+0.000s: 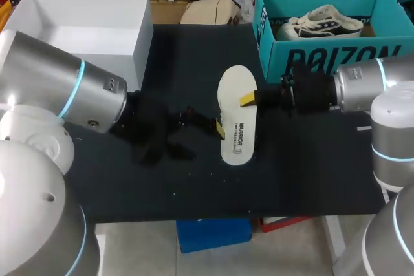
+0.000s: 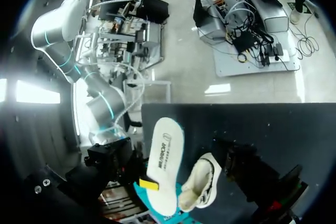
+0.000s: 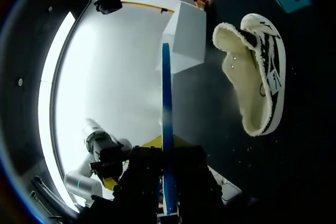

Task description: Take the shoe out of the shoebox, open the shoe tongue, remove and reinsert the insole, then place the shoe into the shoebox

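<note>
Footwear comes to two shoes (image 1: 320,22), cream with dark stripes, one lying inside the teal shoebox (image 1: 323,56) at the far right of the table (image 1: 304,172), the other out on the table. There is also one white insole (image 1: 237,117), out of its shoe and near the table's middle. Boxes number two: the shoebox and an open white box (image 1: 139,56) at the far left, well apart from it. Grippers number two.

The right gripper (image 1: 249,99) comes in from the right and is clamped on the insole's right edge. In the right wrist view the insole (image 3: 166,129) runs edge-on as a thin blue line between that gripper's two sides, with the shoe (image 3: 257,77) on the table off beside it. The left gripper (image 1: 218,128) sits at the insole's left edge, but it is open and grips nothing.

The shoebox's front wall cuts off the boxed shoe's lower part. The left gripper's dark body blends into the dark table. In the left wrist view that gripper is only a dark shape, and whether the insole (image 2: 165,156) rests on the table or hangs above it is unclear.
</note>
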{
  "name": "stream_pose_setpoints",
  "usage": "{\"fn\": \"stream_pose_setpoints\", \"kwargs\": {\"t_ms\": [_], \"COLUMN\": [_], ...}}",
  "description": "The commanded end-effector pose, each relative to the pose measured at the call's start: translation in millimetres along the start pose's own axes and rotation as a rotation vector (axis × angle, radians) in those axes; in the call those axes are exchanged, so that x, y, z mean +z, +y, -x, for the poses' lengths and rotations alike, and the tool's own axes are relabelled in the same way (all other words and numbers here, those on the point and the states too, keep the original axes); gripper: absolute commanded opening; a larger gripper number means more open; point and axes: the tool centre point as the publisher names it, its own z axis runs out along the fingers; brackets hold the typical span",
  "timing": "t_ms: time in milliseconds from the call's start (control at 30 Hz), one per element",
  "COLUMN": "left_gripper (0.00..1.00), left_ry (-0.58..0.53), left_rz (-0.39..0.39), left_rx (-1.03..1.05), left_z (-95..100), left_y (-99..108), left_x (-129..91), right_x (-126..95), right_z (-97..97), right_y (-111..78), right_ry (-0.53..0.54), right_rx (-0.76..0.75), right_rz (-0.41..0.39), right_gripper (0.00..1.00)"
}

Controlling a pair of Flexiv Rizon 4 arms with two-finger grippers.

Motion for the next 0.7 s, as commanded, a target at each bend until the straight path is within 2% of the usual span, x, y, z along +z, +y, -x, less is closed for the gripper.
{"fn": "stream_pose_setpoints", "kwargs": {"t_ms": [33,133,367,500,567,700], "left_gripper": [1.00,1.00,1.00,1.00,1.00,1.00], "left_ry": [0.077,0.127,0.322,0.454,0.526,0.526], "left_rz": [-0.012,-0.025,-0.069,-0.056,-0.022,-0.022], "left_rx": [0.002,-0.004,-0.025,-0.024,-0.005,-0.005], "left_z": [8.0,10.2,18.6,22.8,27.3,27.3], "left_y": [1,1,-1,-1,-2,-2], "left_x": [-4,-8,-18,-20,-22,-22], "right_x": [16,17,17,17,17,17], "right_z": [4.6,6.7,6.7,6.7,6.7,6.7], "right_y": [7.7,9.8,9.8,9.8,9.8,9.8], "right_ry": [0.010,0.006,0.006,0.006,0.006,0.006], "right_rx": [-0.005,-0.010,-0.010,-0.010,-0.010,-0.010], "right_rz": [0.005,0.014,0.014,0.014,0.014,0.014], "right_gripper": [0.00,0.00,0.00,0.00,0.00,0.00]}}
